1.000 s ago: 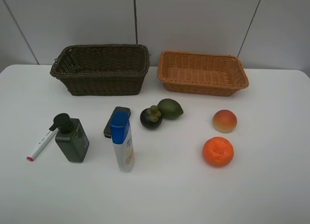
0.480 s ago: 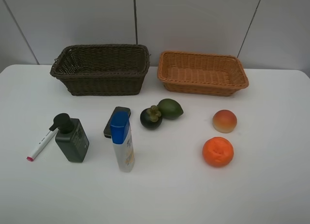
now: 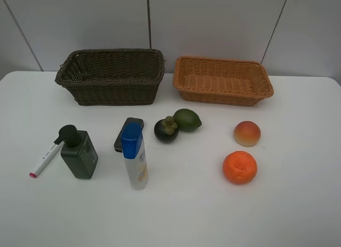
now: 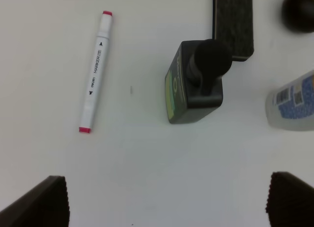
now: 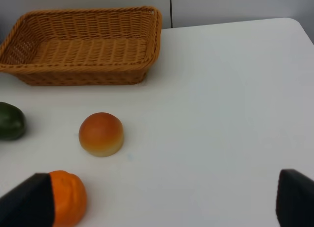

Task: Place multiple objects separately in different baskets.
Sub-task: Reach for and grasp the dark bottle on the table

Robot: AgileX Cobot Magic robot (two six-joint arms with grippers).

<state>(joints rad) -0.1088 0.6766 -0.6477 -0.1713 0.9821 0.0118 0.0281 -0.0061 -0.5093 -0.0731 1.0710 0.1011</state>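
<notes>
On the white table lie a white pink-tipped marker [image 3: 45, 159] [image 4: 95, 72], a dark green pump bottle [image 3: 80, 152] [image 4: 196, 82], a dark flat case [image 3: 128, 130] and an upright white blue-capped bottle [image 3: 134, 157]. A mangosteen [image 3: 166, 129] touches a green citrus [image 3: 187, 119]. To the right sit a peach [image 3: 247, 133] [image 5: 101, 134] and an orange [image 3: 240, 167] [image 5: 66, 198]. The dark brown basket [image 3: 112, 92] and the tan basket [image 3: 224, 96] [image 5: 83, 77] stand empty at the back. My left gripper [image 4: 167, 202] hovers open short of the marker and pump bottle. My right gripper [image 5: 162, 202] is open, well away from the orange.
A grey panelled wall rises right behind the baskets. Neither arm shows in the exterior high view. The table's right edge [image 5: 304, 31] lies beyond the peach.
</notes>
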